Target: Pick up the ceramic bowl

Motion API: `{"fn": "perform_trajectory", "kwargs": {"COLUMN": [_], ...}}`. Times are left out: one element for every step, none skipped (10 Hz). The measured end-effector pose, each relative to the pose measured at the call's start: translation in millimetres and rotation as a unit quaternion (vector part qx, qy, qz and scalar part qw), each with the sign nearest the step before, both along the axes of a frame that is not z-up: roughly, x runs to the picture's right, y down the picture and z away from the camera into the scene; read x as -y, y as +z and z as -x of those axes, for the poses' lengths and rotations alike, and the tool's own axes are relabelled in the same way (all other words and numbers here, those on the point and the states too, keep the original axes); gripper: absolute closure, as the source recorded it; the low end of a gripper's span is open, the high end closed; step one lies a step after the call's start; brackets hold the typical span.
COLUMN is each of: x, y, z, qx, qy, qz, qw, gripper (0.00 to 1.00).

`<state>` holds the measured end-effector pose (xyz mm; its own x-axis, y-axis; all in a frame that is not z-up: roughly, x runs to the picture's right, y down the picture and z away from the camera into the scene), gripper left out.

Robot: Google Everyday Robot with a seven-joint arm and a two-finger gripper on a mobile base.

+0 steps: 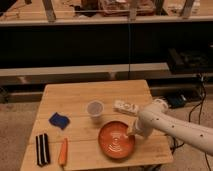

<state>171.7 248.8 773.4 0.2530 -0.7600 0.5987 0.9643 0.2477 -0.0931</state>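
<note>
The ceramic bowl [115, 140] is a wide, shallow orange-red dish with pale rings inside. It rests on the wooden table [75, 95], near the front right. My gripper [131, 132] is at the end of the white arm [165, 125] that reaches in from the right. It sits at the bowl's right rim, low over the table. The arm's wrist hides how the gripper meets the rim.
A small translucent cup [95, 109] stands just behind the bowl. A white packet [126, 106] lies behind the arm's wrist. A blue cloth-like item [59, 120], a black striped item [42, 149] and an orange carrot-like item [63, 151] lie at the left. Dark shelving stands behind the table.
</note>
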Motion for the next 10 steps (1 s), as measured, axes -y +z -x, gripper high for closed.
{"fn": "perform_trajectory", "kwargs": {"x": [-1.0,-3.2,-2.7,-1.4,0.6,2.3,2.1,0.3,0.8,6.0], "y": [1.3,1.1,1.3,2.1,2.1,1.6,2.1,3.9,4.2,1.2], "z": [-2.0,-4.7,-4.4,-2.6,0.8,-1.4,-1.4,-1.3,-1.2,-2.9], "qx": [-0.002,0.009,0.018,0.020,0.017,0.007,0.006,0.011,0.015,0.017], "qy": [0.003,0.014,0.021,0.020,0.018,0.013,0.012,0.016,0.019,0.019], "qz": [0.000,-0.001,-0.004,-0.005,-0.005,-0.005,-0.004,-0.004,-0.007,-0.013], "qw": [1.0000,0.9999,0.9996,0.9996,0.9997,0.9999,0.9999,0.9998,0.9997,0.9996], "gripper": [0.44,0.49,0.56,0.68,0.76,0.88,0.94,0.95,0.95,0.95]}}
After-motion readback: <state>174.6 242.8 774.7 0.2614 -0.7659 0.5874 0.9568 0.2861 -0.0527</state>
